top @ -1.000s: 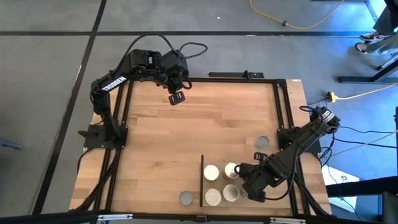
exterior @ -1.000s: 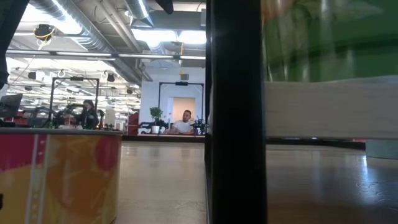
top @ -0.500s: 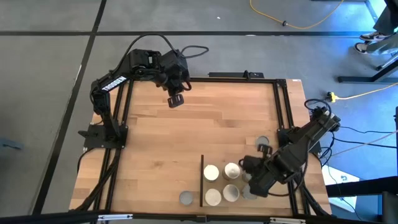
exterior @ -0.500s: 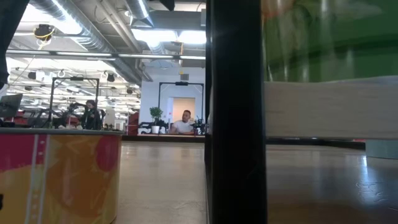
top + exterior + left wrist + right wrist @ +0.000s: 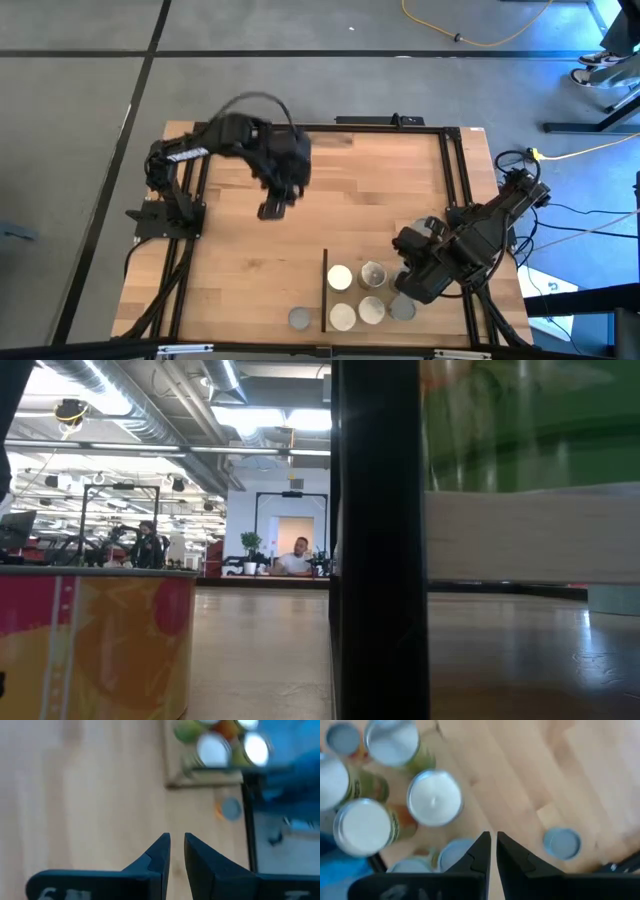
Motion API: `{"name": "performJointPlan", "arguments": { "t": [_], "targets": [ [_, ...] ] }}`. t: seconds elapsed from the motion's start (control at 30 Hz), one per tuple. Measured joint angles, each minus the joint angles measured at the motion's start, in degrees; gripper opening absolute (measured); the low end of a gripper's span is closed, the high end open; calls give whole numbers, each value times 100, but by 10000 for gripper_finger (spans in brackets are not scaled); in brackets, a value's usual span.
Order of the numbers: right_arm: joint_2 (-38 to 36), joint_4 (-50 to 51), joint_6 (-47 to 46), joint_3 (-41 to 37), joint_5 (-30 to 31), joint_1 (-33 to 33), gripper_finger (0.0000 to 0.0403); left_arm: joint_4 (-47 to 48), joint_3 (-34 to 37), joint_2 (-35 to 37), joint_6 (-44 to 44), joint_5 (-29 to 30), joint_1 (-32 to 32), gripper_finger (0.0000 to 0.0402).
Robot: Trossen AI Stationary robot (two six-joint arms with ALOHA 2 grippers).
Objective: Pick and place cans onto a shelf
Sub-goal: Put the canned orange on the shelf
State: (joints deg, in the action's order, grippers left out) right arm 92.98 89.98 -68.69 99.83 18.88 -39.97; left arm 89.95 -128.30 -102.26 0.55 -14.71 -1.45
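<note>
- In the high view the left arm's pincer (image 5: 272,209) has swung from the upper-left edge of the light-wood counter (image 5: 240,270) down toward the frame's centre-left and shows motion blur; half a second ago it hung near the top rail.
- In the left wrist view that pincer's dark fingers (image 5: 159,851) stand nearly pressed together with a thin gap, holding nothing, over bare wood.
- The right arm's pincer (image 5: 412,285) has moved up in the lower right of the high view, uncovering a grey-topped can (image 5: 402,309) that its body hid before.
- In the right wrist view its fingers (image 5: 481,851) sit close together with a narrow slit, pinching nothing.
- The flat light-wood shelf panel (image 5: 350,262), with its thin black strip (image 5: 324,290) on the left edge, lies at the lower centre-right of the high view, unchanged.
- On it stand round cans: a cream-topped can (image 5: 339,277), a silver-topped can (image 5: 373,273), a white-topped can (image 5: 343,316) and another pale-topped can (image 5: 372,310), all close together.
- A grey-topped can (image 5: 299,319) stays left of the strip, off the shelf, near the bottom edge.
- Another grey can (image 5: 420,228) rests on the counter above the right arm, partly hidden.
- The low view is unchanged: a black post (image 5: 378,540) fills the middle.
</note>
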Motion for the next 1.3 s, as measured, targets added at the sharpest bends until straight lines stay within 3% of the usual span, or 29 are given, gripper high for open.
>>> {"name": "performJointPlan", "arguments": {
  "t": [0.2,0.33,0.6,0.87,1.07,1.3],
  "targets": [
    [-362,1,1,0,1051,44,33,6,1004,14,-307,-7,1071,50],
    [-628,1,152,0,1422,42,33,-324,1687,16,-545,11,1776,50],
    [-933,6,455,0,1473,42,33,-1944,2772,9,-2052,80,2530,50],
    [-993,4,878,0,1459,42,33,-3968,3902,9,-3552,925,2937,50],
    [-993,4,911,0,1359,42,33,-5104,4877,9,-3989,1319,3358,50],
    [-993,4,906,0,1350,42,33,-6690,5849,9,-3799,1710,3908,50]
  ]
}}
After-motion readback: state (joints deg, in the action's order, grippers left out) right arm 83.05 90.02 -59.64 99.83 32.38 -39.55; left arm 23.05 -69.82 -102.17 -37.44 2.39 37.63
